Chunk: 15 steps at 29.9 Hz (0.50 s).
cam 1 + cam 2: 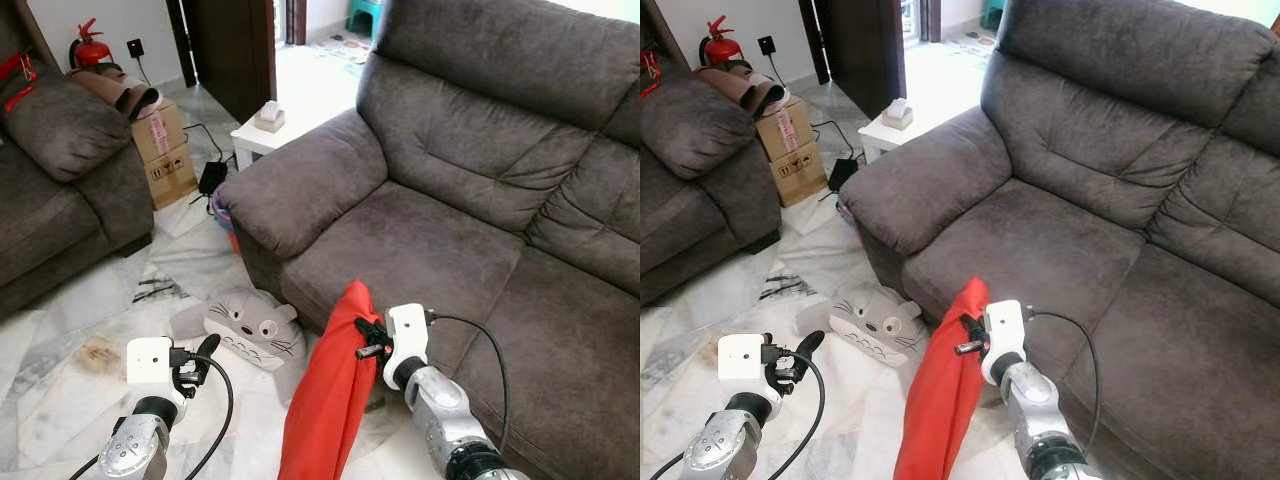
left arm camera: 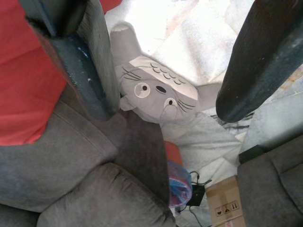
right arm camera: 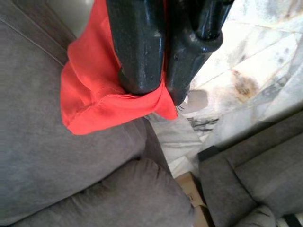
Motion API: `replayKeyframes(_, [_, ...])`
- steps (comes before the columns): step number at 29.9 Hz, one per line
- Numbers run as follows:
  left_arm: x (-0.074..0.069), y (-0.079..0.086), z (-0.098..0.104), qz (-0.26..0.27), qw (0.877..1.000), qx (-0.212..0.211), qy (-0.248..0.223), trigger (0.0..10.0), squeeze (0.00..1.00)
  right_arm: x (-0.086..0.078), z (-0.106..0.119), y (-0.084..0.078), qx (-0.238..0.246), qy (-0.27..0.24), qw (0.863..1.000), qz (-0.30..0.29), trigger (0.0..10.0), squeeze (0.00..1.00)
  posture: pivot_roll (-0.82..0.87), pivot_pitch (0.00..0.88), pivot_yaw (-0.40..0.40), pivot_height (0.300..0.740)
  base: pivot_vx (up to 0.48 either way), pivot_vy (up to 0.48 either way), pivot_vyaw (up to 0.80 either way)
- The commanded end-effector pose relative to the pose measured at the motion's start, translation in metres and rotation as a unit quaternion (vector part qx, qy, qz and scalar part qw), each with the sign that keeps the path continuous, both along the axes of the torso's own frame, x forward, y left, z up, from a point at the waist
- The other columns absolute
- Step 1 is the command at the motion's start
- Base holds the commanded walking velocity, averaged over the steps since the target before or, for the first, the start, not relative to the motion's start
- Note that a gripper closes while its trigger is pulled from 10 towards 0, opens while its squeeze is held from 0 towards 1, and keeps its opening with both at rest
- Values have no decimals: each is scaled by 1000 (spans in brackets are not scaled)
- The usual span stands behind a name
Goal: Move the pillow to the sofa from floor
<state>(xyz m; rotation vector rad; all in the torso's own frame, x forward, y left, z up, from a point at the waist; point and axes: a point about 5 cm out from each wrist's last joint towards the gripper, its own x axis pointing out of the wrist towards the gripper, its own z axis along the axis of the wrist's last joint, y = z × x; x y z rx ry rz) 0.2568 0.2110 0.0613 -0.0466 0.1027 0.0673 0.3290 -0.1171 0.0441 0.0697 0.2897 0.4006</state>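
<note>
The red pillow [image 1: 330,400] hangs limp and long from its top corner, lifted off the marble floor [image 1: 70,310] at the front edge of the big grey sofa [image 1: 450,230]. Its upper tip stands about level with the seat cushion, while the lower part drops out of the head views, so whether the bottom end is off the ground cannot be told. The right gripper [image 1: 366,335] has its two black fingers [image 3: 137,47] clenched on that corner; the right wrist view shows red cloth pinched between them with a fold spilling out over the sofa's edge.

The left gripper [image 1: 203,357] hovers low over the floor, well apart from the pillow, with its fingers [image 2: 246,61] spread wide and nothing between them. Just beyond it lies a grey cat-faced plush cushion [image 1: 253,332] on the floor, against the foot of the sofa below the armrest.

The step in hand looks like the carry: the pick-up is done and the pillow is at the sofa but not yet on it. The next move calls for raising the right arm higher and swinging it forward over the seat, so that the dangling length clears the front edge before the fingers let go.
</note>
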Motion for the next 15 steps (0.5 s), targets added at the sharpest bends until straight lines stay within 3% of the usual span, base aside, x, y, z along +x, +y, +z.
replayKeyframes(1, [0, 1, 0, -2, 1000, 16, 3, 10000, 0, 15, 26, -6, 6, -67, 998, -20, 10000, 0, 209, 120, -41, 740, 0, 0, -781])
replayKeyframes(8, [0, 2, -1, 0, 1000, 28, 9, 10000, 0, 15, 27, -4, 8, -69, 997, -20, 10000, 0, 212, 119, -38, 740, 0, -366, -781])
replayKeyframes(15, [0, 3, -1, 5, 1000, 21, 8, 10000, 0, 15, 25, -3, 8, -67, 997, -20, 10000, 0, 213, 119, -38, 740, 0, 0, -781])
